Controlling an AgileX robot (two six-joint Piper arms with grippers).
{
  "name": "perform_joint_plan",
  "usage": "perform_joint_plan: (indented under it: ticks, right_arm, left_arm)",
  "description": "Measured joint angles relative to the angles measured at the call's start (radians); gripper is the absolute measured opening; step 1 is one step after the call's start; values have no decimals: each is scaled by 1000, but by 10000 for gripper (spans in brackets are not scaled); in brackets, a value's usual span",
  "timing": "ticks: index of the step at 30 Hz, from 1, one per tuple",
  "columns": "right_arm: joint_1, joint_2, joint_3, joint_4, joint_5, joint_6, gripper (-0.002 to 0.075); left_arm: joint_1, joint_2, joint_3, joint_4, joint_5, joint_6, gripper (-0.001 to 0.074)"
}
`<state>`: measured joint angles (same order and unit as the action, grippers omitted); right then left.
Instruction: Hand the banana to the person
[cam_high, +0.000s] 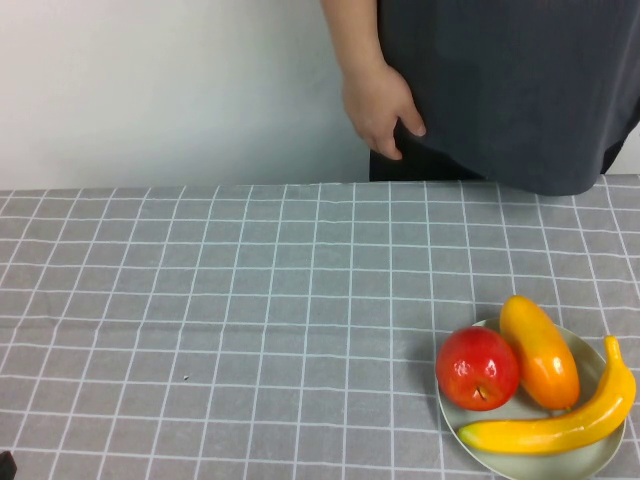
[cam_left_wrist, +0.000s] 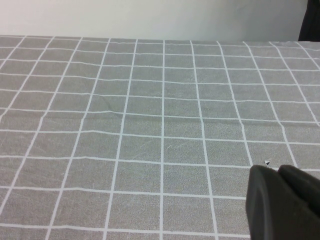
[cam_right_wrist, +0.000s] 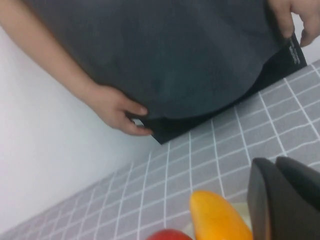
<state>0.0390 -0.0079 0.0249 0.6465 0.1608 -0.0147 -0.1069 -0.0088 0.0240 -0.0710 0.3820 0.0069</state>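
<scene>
The banana (cam_high: 548, 430) is long, curved and yellow, and lies along the near right rim of a pale plate (cam_high: 601, 463) at the table's near right. The person (cam_high: 500, 80) in a dark grey shirt stands behind the far edge with one hand (cam_high: 380, 105) hanging down; the person also shows in the right wrist view (cam_right_wrist: 175, 55). My left gripper (cam_left_wrist: 276, 169) is shut and empty above bare cloth. My right gripper (cam_right_wrist: 274, 161) is shut and empty, held high, short of the plate on its near side. The banana is hidden in both wrist views. Neither gripper shows in the high view.
A red apple (cam_high: 478, 368) and an orange-yellow mango-like fruit (cam_high: 540, 352) share the plate beside the banana; both also show in the right wrist view, the fruit (cam_right_wrist: 217, 217) and the apple (cam_right_wrist: 167, 234). A grey checked cloth (cam_high: 250, 300) covers the table.
</scene>
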Motion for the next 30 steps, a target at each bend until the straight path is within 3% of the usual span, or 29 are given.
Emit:
perform_joint_plan:
  ticks: [6, 12, 23, 30]
  right_arm:
    - [0, 0, 0, 79, -15, -8, -6]
    - [0, 83, -136, 58, 184, -9, -6]
    - [0, 630, -632, -341, 803, -20, -6]
    - [39, 928, -840, -362, 947, -168, -9]
  left_arm:
    - [0, 0, 0, 0, 0, 0, 4]
    - [0, 0, 0, 0, 0, -7, 4]
    - [0, 0, 0, 0, 0, -7, 4]
    - [0, 0, 0, 0, 0, 0, 4]
